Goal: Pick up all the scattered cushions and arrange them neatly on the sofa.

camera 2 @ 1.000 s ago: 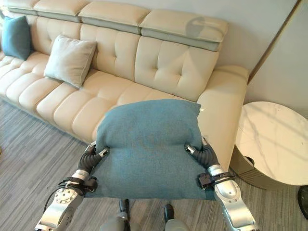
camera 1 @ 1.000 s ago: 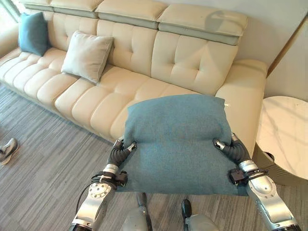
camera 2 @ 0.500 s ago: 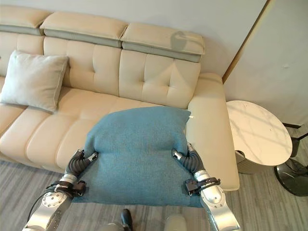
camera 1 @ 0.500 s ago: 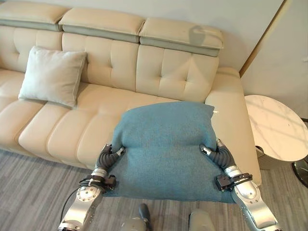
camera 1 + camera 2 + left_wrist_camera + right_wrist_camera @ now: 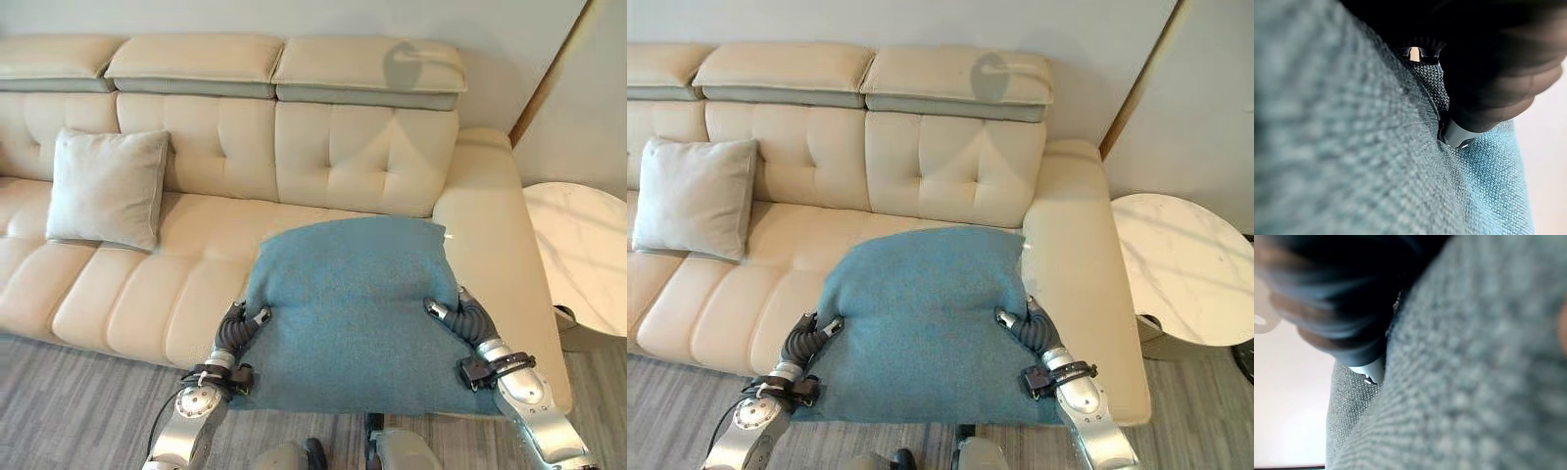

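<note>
**Inspector:** Start nearest you. What has changed, and where is the cushion?

**Operator:** I hold the teal cushion (image 5: 353,308) between both arms, near my chest. The left robot hand (image 5: 238,328) is pressed into its left edge and the right robot hand (image 5: 457,315) into its right edge, thumbs on top, fingers hidden beneath. In the wrist views the thumbs dig into the fabric, so I judge each hand clamped on the cushion. Over the last second my view has swung: the sofa (image 5: 323,147) now sits square ahead instead of slanting away, and the cushion's far edge overlaps the seat by the right armrest (image 5: 490,225). I read that as lined up for placing.

**Inspector:** Arm pose?

**Operator:** Both forearms reach forward and slightly inward, wrists level, cushion lying nearly flat.

**Inspector:** Beyond that?

**Operator:** A pale grey cushion (image 5: 106,188) leans upright against the backrest, well to the left. A round marble side table (image 5: 1181,269) stands past the armrest.
</note>
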You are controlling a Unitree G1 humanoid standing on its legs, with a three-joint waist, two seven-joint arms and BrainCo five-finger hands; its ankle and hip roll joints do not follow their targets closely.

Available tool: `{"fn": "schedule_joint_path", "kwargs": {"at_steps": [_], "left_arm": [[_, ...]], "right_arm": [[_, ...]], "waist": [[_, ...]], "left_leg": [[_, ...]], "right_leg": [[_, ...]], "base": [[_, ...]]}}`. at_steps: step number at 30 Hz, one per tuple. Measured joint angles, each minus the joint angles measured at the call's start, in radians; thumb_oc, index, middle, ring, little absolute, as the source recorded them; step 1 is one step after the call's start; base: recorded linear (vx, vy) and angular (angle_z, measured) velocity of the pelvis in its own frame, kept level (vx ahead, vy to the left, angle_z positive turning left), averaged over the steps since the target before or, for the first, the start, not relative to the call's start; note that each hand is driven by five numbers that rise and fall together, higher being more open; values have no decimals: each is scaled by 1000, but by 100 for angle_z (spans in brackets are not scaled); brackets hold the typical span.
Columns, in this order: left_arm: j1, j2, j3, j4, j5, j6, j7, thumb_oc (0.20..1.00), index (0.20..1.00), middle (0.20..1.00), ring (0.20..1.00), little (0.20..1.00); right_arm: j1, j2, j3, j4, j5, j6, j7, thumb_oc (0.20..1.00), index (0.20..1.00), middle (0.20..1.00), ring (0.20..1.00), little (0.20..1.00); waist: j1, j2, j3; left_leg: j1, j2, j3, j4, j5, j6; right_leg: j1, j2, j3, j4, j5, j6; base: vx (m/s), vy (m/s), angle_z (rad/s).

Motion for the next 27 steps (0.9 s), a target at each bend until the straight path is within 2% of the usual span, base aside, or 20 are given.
{"fn": "schedule_joint_path", "kwargs": {"at_steps": [2,3,5,6,7,8,10,11,13,16,17,18,19,22,23,27], "left_arm": [[-10,0,0,2,5,0,1,200,200,200,200,200],[-20,-1,0,2,7,0,3,200,200,200,200,200],[-16,-3,0,2,7,0,2,200,200,200,200,200],[-14,-6,0,2,8,0,1,200,200,200,200,200],[-16,-7,-4,3,8,0,0,200,200,200,200,200],[-18,-4,-4,4,8,0,1,200,200,200,200,200],[-23,15,-2,3,8,-3,1,200,200,200,200,200],[-29,40,6,6,8,-2,4,200,200,200,200,200],[-33,55,7,8,9,-2,12,200,200,200,200,200],[-36,67,15,9,9,-2,29,200,200,200,200,200],[-41,75,24,12,11,-2,47,200,200,200,200,200],[-49,75,25,19,12,-2,52,200,200,200,200,200],[-76,84,23,28,17,-8,83,200,200,200,200,200],[-182,83,27,70,17,-20,143,200,200,200,200,200],[-236,87,19,112,17,-32,181,200,200,200,200,200],[-446,120,-7,259,17,-48,277,200,200,200,200,200]], "right_arm": [[-14,0,-1,1,1,0,-6,200,200,200,200,200],[-22,3,-9,6,1,0,-7,200,200,200,200,200],[-22,2,-10,7,1,0,-5,200,200,200,200,200],[-20,-4,-11,7,0,0,-6,200,200,200,200,200],[-22,-13,-11,12,0,0,-6,200,200,200,200,200],[-14,2,-7,15,-1,0,-9,200,200,200,200,200],[-23,18,-3,15,-5,0,-15,200,200,200,200,200],[-50,32,14,19,-9,1,-19,200,200,200,200,200],[-57,46,23,26,-9,1,-25,200,200,200,200,200],[-75,58,49,32,-9,1,-39,200,200,200,200,200],[-101,72,60,40,-15,1,-53,200,200,200,200,200],[-117,73,63,49,-19,1,-53,200,200,200,200,200],[-180,72,88,77,-34,0,-83,200,200,200,200,200],[-320,81,94,122,-67,-1,-131,200,200,200,200,200],[-398,90,123,168,-88,-1,-176,200,200,200,200,200],[-640,134,168,333,-110,-2,-279,200,200,200,200,200]], "waist": [[16,-15,1],[15,-18,2],[17,0,0],[4,29,-4],[-3,52,-3],[-17,29,-10],[-20,11,-18],[-18,1,-17],[-14,5,-14],[0,7,-13],[28,14,-8],[31,17,-6],[52,30,0],[73,61,24],[76,71,33],[86,82,60]], "left_leg": [[6,1,-65,-137,-3,-9],[-21,16,-99,-195,7,-16],[-19,43,-115,-260,58,-2],[-19,53,-116,-272,112,6],[-15,66,-131,-280,198,-7],[-10,44,-114,-279,200,3],[-12,22,-82,-312,199,12],[-16,-2,-50,-333,213,37],[-18,-32,-33,-339,217,52],[-18,-48,-30,-352,220,57],[-19,-52,-30,-365,220,58],[-19,-53,-31,-370,219,57],[-52,-53,-31,-361,228,68],[-137,-51,-34,-364,252,67],[-169,-50,-33,-364,266,71],[-250,-40,-35,-368,282,56]], "right_leg": [[4,0,28,-14,7,1],[4,7,43,-22,10,11],[11,29,62,-15,7,21],[22,51,73,-8,-4,37],[17,74,98,14,-26,56],[0,51,103,18,-25,69],[-42,27,137,53,-40,90],[-79,7,176,67,-33,108],[-84,-30,183,60,-27,132],[-88,-46,182,46,-24,144],[-89,-50,181,28,-21,151],[-87,-50,179,22,-19,155],[-117,-50,179,20,-15,160],[-192,-48,177,21,21,151],[-225,-46,177,20,30,150],[-302,-36,175,7,52,153]], "base": [[135,202,-35],[105,198,-69],[46,168,-69],[-8,209,-70],[-23,184,-58],[-27,227,-46],[-4,107,-42],[0,94,-55],[-11,72,-23],[-23,23,5],[-112,1,7],[-150,-15,5],[-97,-13,4],[-96,-48,4],[-70,-36,-4],[-59,-47,-2]]}}
